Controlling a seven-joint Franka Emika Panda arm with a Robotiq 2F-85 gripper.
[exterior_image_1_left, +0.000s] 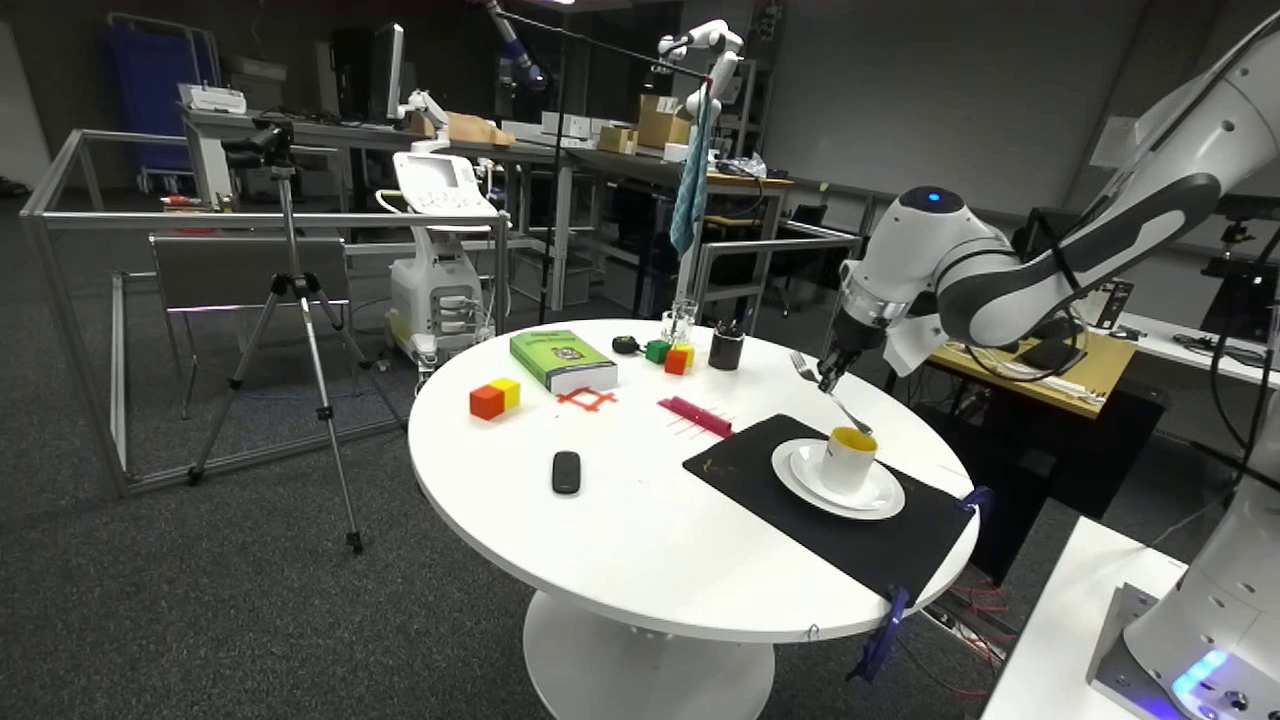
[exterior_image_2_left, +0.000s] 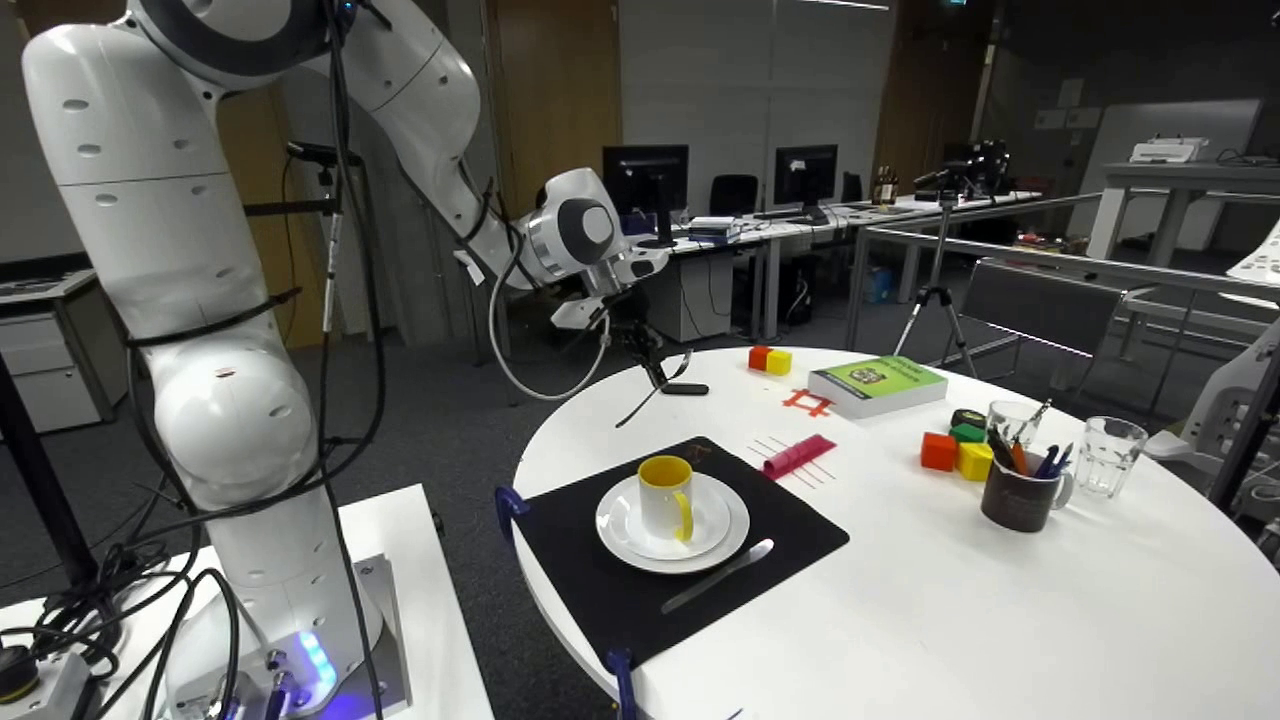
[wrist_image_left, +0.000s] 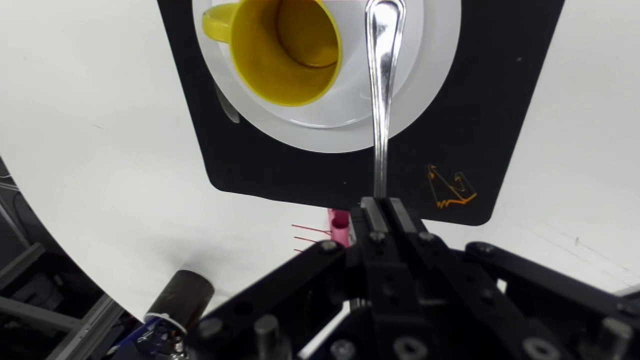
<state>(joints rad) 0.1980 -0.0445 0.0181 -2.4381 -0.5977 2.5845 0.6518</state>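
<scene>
Round worktop, so edges only. Gripper fingers clenched on the fork near mid-length, presumably for balance: handle juts one way, tined head the other. Fork hangs above the worktop's clamped side, tilted, handle end lower and toward that edge. Two blue clamps there likely stop the black mat sliding. Cup stands on stacked plates, inward of the edge; knife lies beside. Fork looks slim, bright, metallic; handle widens to a rounded, ridge-bordered end.
</scene>
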